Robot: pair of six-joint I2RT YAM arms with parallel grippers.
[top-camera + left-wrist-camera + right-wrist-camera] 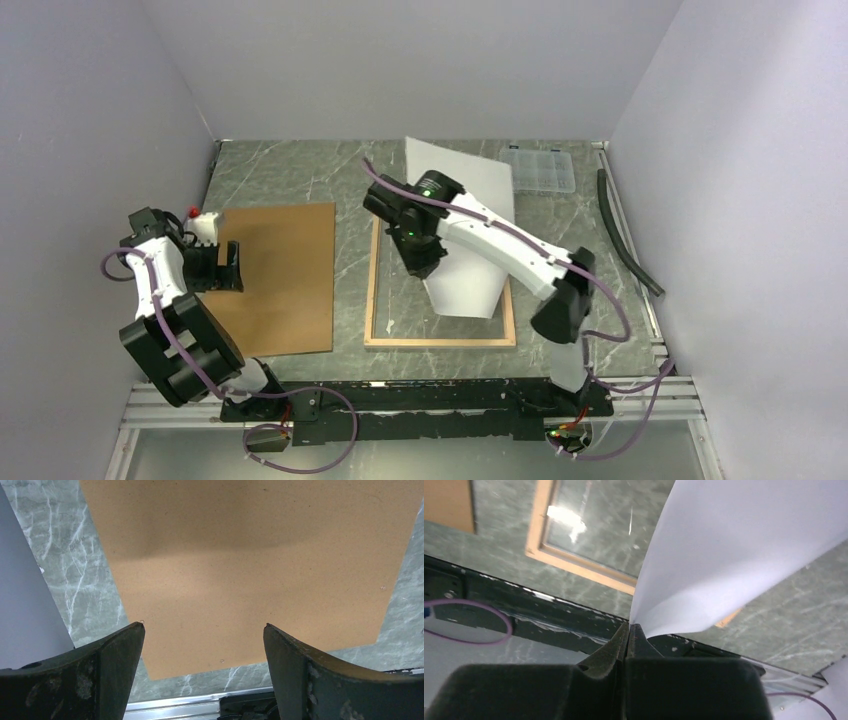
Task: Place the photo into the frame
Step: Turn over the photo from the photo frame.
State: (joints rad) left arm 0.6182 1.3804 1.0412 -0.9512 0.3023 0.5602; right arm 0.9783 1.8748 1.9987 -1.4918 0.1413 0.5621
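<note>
The photo [470, 185] [734, 555] shows its plain white back uppermost. Its long axis runs from far to near, slightly skewed against the frame [440, 341] [579, 567]. Its near end is over the right half of the frame's opening and its far end projects past the frame's far rail. The sheet is bowed, and whether it touches the rails cannot be told.

The right gripper [420, 268] [628, 630] is pressed together on the photo's left edge, toward the near end, above the frame's opening. The frame lies flat on the marble table [290, 170], wood side up.

A brown backing panel [280, 280] [250, 570] lies left of the frame. The left gripper [215, 268] [204, 630] hangs over the panel's far-from-frame edge, fingers spread wide and gripping nothing. A clear compartment box [540, 170] sits beyond the frame's far right corner.
</note>
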